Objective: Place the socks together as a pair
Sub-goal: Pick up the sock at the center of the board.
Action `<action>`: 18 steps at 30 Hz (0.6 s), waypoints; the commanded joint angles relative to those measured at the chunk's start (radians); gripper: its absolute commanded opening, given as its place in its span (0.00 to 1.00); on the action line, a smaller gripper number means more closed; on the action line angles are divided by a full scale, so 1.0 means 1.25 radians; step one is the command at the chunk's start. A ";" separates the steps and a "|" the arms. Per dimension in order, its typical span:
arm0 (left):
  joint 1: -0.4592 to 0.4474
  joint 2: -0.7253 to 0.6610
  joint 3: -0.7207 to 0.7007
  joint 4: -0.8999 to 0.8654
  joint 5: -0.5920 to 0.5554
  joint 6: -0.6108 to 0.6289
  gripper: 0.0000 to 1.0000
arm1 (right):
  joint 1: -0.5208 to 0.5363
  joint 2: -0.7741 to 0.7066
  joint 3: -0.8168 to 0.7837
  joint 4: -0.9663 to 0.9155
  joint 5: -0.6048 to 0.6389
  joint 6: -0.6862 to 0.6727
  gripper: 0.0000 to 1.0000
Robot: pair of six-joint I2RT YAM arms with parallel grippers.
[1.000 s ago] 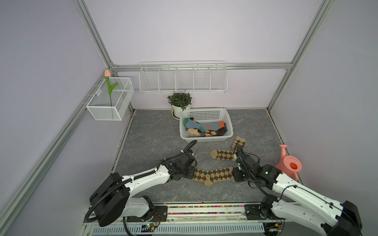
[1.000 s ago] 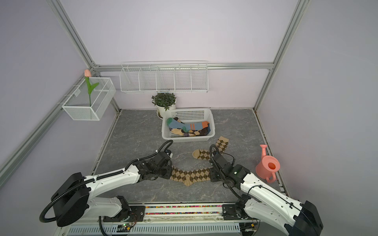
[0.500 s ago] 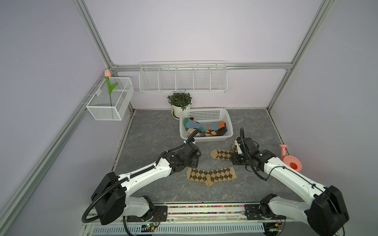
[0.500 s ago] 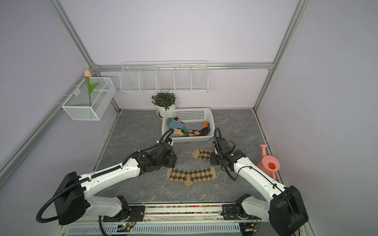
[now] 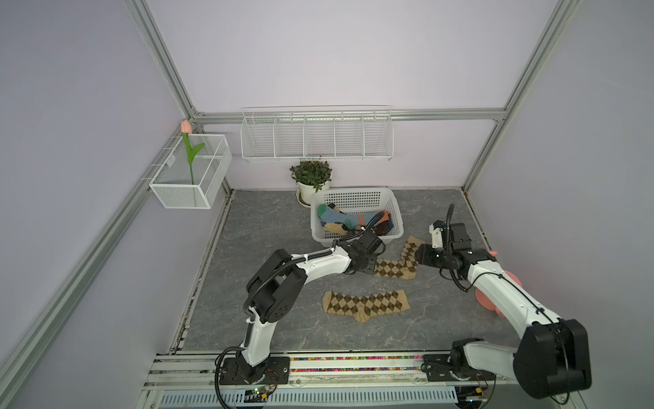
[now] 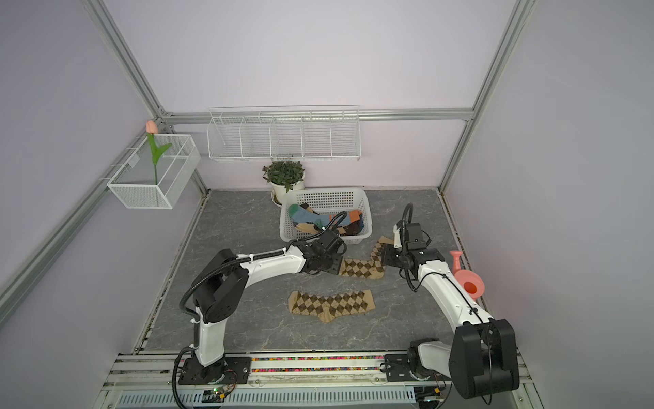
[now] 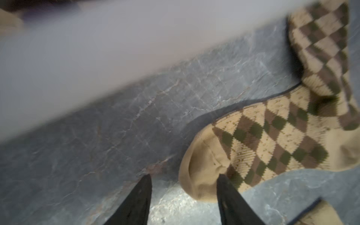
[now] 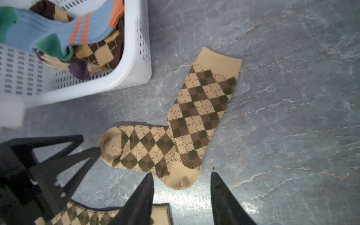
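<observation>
grey stone tabletop (image 5: 269, 226) | white basket (image 5: 354, 200) at 12 o'clock | potted plant (image 5: 311, 173) just beside, its 11 o'clock corner | wire shelf (image 5: 316, 141) on back wall | mesh box (image 5: 191, 191) with tulip (image 5: 186, 126), 10 o'clock | pink watering can (image 6: 469, 281), 3 o'clock

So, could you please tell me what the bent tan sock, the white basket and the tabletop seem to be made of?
The bent tan sock looks like soft knit yarn, matte; stitch rows show. The white basket is likely moulded plastic, smooth, with regular slots in its walls. The tabletop is grey with pale veins like stone and a faint sheen, possibly printed laminate.
</observation>
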 commanded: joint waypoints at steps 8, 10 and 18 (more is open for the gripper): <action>-0.013 0.080 0.089 -0.061 -0.031 -0.018 0.27 | -0.056 0.006 0.022 0.039 -0.094 -0.027 0.48; -0.023 0.072 0.087 -0.072 -0.028 -0.019 0.14 | -0.067 0.010 0.022 0.042 -0.103 -0.028 0.48; -0.082 -0.018 0.007 -0.123 -0.052 -0.014 0.00 | -0.079 0.063 0.071 0.019 -0.105 -0.045 0.48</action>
